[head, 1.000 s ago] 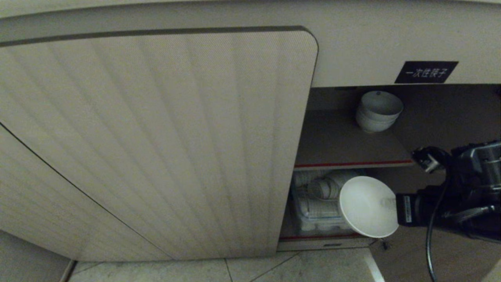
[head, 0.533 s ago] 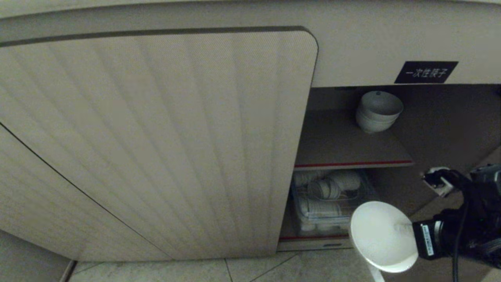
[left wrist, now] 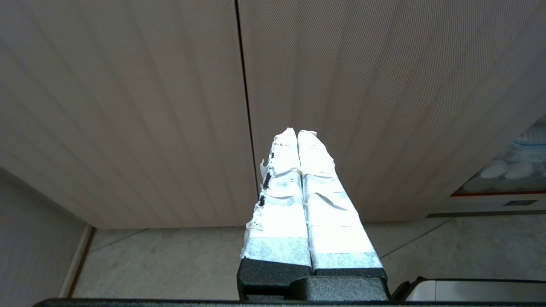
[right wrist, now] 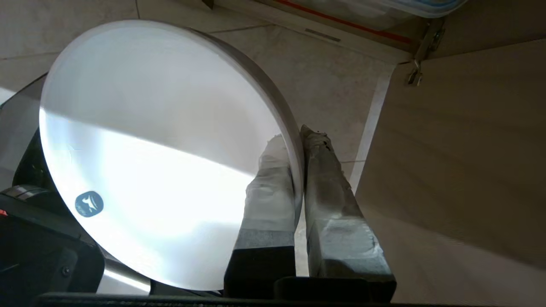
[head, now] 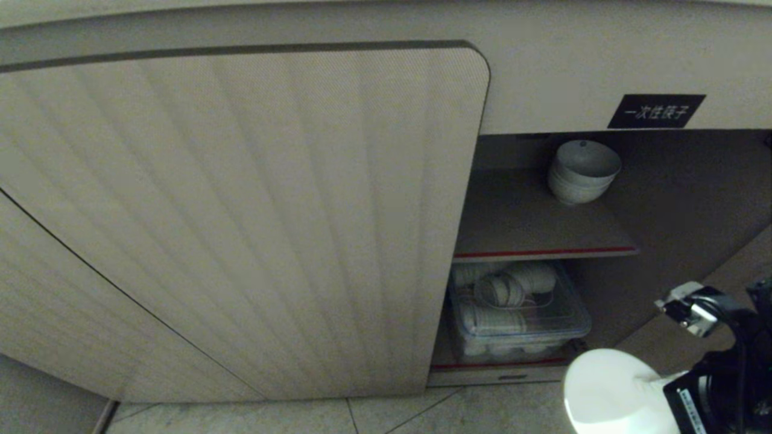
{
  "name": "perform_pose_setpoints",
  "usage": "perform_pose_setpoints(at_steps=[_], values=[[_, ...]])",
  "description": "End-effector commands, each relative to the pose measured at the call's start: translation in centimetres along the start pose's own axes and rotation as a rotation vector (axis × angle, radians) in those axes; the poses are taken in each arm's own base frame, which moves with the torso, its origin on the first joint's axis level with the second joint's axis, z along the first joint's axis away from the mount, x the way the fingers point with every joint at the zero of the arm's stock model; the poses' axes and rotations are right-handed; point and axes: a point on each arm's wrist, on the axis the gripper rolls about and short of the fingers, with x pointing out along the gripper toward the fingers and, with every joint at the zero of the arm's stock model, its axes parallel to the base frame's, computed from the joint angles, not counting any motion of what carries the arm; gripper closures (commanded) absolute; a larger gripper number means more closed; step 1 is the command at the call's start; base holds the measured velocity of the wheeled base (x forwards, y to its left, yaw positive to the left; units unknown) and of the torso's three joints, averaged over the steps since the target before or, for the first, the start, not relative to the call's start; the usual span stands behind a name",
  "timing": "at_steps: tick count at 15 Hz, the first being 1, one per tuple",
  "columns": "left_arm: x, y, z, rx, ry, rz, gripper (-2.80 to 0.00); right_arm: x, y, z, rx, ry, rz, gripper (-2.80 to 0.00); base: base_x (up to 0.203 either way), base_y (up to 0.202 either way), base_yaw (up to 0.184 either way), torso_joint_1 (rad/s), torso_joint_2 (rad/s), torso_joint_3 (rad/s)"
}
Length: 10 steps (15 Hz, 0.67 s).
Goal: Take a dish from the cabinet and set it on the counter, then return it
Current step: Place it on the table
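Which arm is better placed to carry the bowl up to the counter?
Right: its tool already clamps the bowl rim outside the cabinet. The left tool is shut, empty, facing the door.

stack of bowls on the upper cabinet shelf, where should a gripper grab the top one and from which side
Probably the rim of the top bowl in the stack of white bowls: one finger inside, one outside, coming in through the open front of the cabinet. The bowls are nested, so only the top rim is free. The right gripper holds its dish that way.

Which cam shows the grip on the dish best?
Right wrist view: the right gripper fingers pinch the dish rim. Head view shows the dish's inside at the frame edge; left wrist view shows none.
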Motion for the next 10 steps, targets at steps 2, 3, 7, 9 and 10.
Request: perform_pose_setpoints(at_steps=[2,3,7,9,10], values=[[0.0,0.0,0.0,-0.001,0.0,-0.001,0.0,-0.3,0.2,-0.8,-0.012,0.009,0.007,0.0,0.0,0.0,0.0,0.0,0.0,0.0],[0.0,0.0,0.0,-0.001,0.0,0.0,0.0,-0.4,0.3,-1.1,-0.019,0.012,0.012,0.0,0.0,0.0,0.0,0.0,0.0,0.0],[0.0,0.0,0.0,-0.001,0.0,-0.001,0.0,-0.3,0.5,-1.5,-0.033,0.036,-0.018,0.0,0.0,0.0,0.0,0.0,0.0,0.0],[0.0,0.0,0.0,-0.001,0.0,0.002,0.0,0.0,0.6,-1.5,-0.04,0.048,-0.019,0.0,0.0,0.0,0.0,0.0,0.0,0.0],[0.0,0.0,0.0,-0.001,0.0,0.001,0.0,0.2,0.7,-1.6,-0.044,0.055,-0.028,0.0,0.0,0.0,0.0,0.0,0.0,0.0]])
